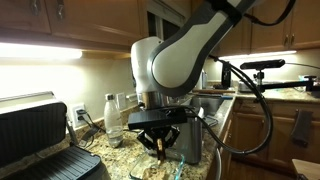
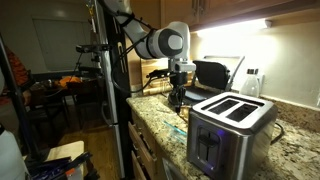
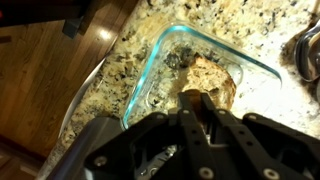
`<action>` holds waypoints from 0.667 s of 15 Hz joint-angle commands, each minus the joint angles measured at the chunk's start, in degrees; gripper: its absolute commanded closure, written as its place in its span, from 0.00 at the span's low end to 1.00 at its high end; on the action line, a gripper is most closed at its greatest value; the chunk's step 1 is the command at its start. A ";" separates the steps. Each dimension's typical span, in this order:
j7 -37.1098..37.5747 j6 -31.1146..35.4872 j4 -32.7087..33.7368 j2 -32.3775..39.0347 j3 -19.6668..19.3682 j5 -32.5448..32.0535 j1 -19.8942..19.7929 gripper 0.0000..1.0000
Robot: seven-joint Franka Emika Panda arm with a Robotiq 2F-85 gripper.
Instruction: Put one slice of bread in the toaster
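My gripper (image 3: 196,102) hangs over a clear glass dish (image 3: 150,75) on the granite counter. Its fingers are close together on a small brown piece above a tan slice of bread (image 3: 214,74) that lies in the dish. In an exterior view the gripper (image 1: 160,145) has a brown piece between its fingertips, just above the counter. The stainless-steel toaster (image 2: 230,125) stands at the near end of the counter with two empty top slots, close to the gripper (image 2: 178,98).
A black hinged grill press (image 1: 40,140) stands open on the counter and also shows in the other exterior view (image 2: 212,72). A plastic water bottle (image 1: 112,115) stands by the wall. The counter edge and wooden floor (image 3: 40,90) lie beside the dish.
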 commanded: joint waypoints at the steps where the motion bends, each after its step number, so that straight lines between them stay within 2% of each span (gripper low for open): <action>1: -0.37 -1.88 -1.71 -4.42 0.69 -0.17 0.72 0.97; 5: -3.82 -1.80 -2.70 -7.67 2.25 1.02 0.83 0.97; 10: -10.80 -5.32 -3.47 -12.43 3.68 1.93 0.40 0.97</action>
